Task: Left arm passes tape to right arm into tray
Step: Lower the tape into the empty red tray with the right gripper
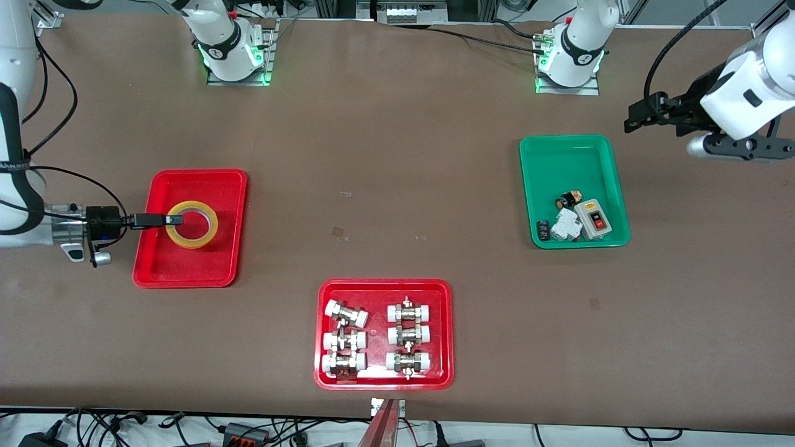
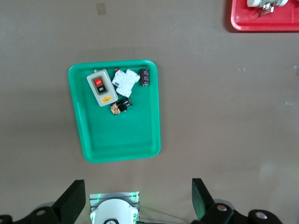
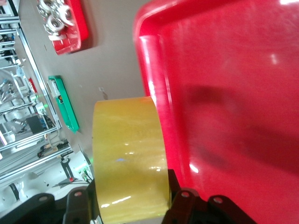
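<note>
The yellow tape roll (image 1: 200, 238) lies flat over the plain red tray (image 1: 186, 270), toward the right arm's end of the table. My right gripper (image 1: 174, 219) is shut on the roll's wall, one finger on each flat side. In the right wrist view the tape (image 3: 128, 149) fills the space between the fingers of the right gripper (image 3: 128, 207), with the tray floor (image 3: 233, 93) close beneath. I cannot tell whether the roll touches the floor. My left gripper (image 1: 640, 118) is open and empty, raised at the left arm's end of the table; it also shows in the left wrist view (image 2: 135, 203).
A green tray (image 1: 574, 155) with a switch box and small electrical parts sits below the left gripper's side; it also shows in the left wrist view (image 2: 121, 135). A red tray (image 1: 385, 288) with white-capped metal fittings lies nearest the front camera. The arm bases stand along the table's back edge.
</note>
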{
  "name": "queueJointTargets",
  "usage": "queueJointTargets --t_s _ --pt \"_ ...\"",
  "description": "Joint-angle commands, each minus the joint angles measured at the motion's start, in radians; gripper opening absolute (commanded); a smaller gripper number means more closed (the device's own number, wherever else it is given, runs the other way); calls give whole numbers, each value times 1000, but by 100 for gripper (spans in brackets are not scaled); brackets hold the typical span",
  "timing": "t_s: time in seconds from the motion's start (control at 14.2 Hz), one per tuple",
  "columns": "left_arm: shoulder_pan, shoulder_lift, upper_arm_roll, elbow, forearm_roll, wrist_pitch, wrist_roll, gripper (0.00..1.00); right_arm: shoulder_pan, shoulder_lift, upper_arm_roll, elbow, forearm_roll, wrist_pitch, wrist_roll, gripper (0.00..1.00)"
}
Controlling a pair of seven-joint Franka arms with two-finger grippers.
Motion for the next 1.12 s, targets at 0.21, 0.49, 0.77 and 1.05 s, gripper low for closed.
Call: queueJointTargets --t_s 0.21,0.49,0.77,1.05 --pt "-17 -51 28 -55 26 129 22 100 -50 66 20 23 -9 6 -124 50" --pt "-2 -76 35 -58 32 149 21 100 -55 79 20 23 -35 9 -125 52" --pt "3 -77 40 -59 153 148 72 100 -47 80 20 19 -64 43 -139 100" --pt "5 -71 63 -58 148 131 55 100 -32 88 20 11 -84 75 -139 100"
